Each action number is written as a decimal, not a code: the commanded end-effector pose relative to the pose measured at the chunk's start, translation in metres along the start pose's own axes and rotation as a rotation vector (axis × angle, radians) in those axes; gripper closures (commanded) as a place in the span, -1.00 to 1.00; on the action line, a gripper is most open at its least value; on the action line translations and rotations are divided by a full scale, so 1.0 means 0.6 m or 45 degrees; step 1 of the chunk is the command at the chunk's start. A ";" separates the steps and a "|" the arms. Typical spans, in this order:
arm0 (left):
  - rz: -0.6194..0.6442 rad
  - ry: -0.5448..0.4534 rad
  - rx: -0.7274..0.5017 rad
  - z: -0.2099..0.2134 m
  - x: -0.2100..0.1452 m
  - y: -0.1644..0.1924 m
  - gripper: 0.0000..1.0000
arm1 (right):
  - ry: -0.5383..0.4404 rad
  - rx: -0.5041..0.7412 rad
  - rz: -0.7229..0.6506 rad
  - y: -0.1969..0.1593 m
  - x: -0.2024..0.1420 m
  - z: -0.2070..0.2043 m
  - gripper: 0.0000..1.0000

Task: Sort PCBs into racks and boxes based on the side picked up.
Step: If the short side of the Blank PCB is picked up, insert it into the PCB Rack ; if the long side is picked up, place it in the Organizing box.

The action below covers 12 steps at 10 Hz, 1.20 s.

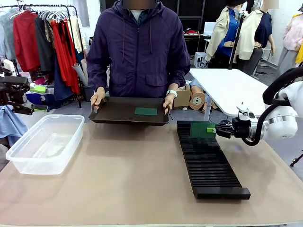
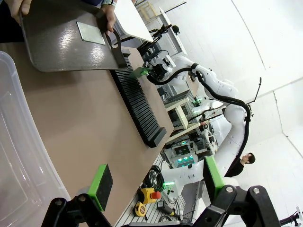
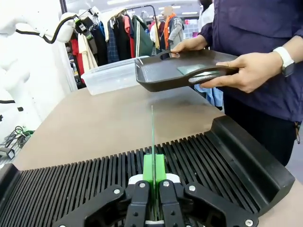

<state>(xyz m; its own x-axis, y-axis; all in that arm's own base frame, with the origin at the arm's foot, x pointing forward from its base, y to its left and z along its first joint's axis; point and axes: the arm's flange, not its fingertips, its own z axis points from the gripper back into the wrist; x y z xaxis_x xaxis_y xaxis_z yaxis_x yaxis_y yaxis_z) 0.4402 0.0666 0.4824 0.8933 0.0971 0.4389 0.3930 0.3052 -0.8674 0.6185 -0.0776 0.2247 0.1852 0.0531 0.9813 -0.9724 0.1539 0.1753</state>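
PCB [image 1: 202,129] pinched edge-on in the right jaws — lined up for a rack [image 1: 210,165] slot — left jaws wide.

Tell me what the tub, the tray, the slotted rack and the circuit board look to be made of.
Tub: clear, glossy plastic; the table shows through its walls.
Tray: dark, probably moulded plastic, faintly sheened, with cut-out handles.
Rack: matte black, likely plastic; fine moulded ribs.
PCB: thin, stiff green board, perhaps fibreglass laminate; it stands straight on edge without bending.
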 end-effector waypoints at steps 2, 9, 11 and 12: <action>0.009 -0.001 -0.001 0.001 0.000 -0.002 -1.00 | -0.026 -0.024 0.039 -0.015 -0.003 -0.002 1.00; 0.009 -0.001 -0.001 0.001 0.000 -0.002 -1.00 | 0.056 0.000 0.037 -0.026 -0.008 -0.021 1.00; 0.009 -0.001 -0.001 0.001 0.000 -0.002 -1.00 | 0.059 0.014 0.057 -0.025 -0.008 -0.023 1.00; 0.009 -0.001 -0.001 0.001 0.000 -0.002 -1.00 | 0.063 0.033 0.064 -0.023 -0.009 -0.025 1.00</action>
<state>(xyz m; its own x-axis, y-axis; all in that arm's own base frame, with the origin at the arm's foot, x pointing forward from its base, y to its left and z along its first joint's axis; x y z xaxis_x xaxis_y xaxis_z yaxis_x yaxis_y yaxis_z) 0.4402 0.0666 0.4824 0.8933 0.0971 0.4389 0.3930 0.3052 -0.8674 0.6289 -0.0689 0.2199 0.1750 0.0815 0.9812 -0.9757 0.1476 0.1617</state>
